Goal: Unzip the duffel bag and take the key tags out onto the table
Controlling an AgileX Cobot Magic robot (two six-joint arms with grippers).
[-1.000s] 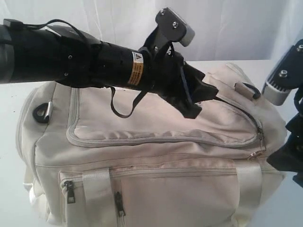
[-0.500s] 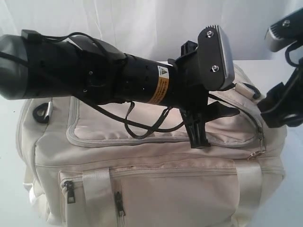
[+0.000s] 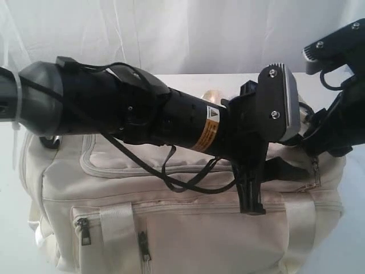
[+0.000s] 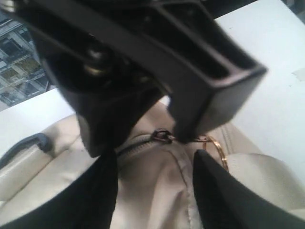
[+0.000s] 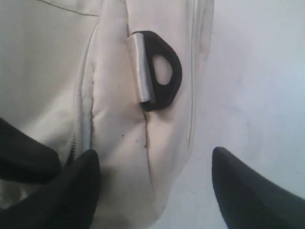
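Note:
The cream duffel bag (image 3: 171, 228) lies on the white table (image 3: 351, 251), its top zipper partly open at the right end. My left gripper (image 3: 251, 197) points mostly sideways over the bag's upper front edge near its right end. It is open (image 4: 152, 191), with bag fabric between its fingers. A dark zipper pull (image 4: 162, 137) with a gold ring (image 4: 218, 149) sits just beyond the fingertips. My right gripper (image 3: 333, 134) hangs open (image 5: 155, 191) at the bag's right end, one finger over fabric and one over table. The key tags are hidden.
A black D-ring (image 5: 162, 71) on a grey tab sits on the bag's end seam. Two dark zipper pulls (image 3: 84, 231) (image 3: 144, 246) hang on the front pockets beside a webbing handle (image 3: 117, 234). A white curtain fills the back.
My left arm has swung forward and down, from above the top flap to the bag's front upper edge. The right gripper has moved in from the right to the bag's end.

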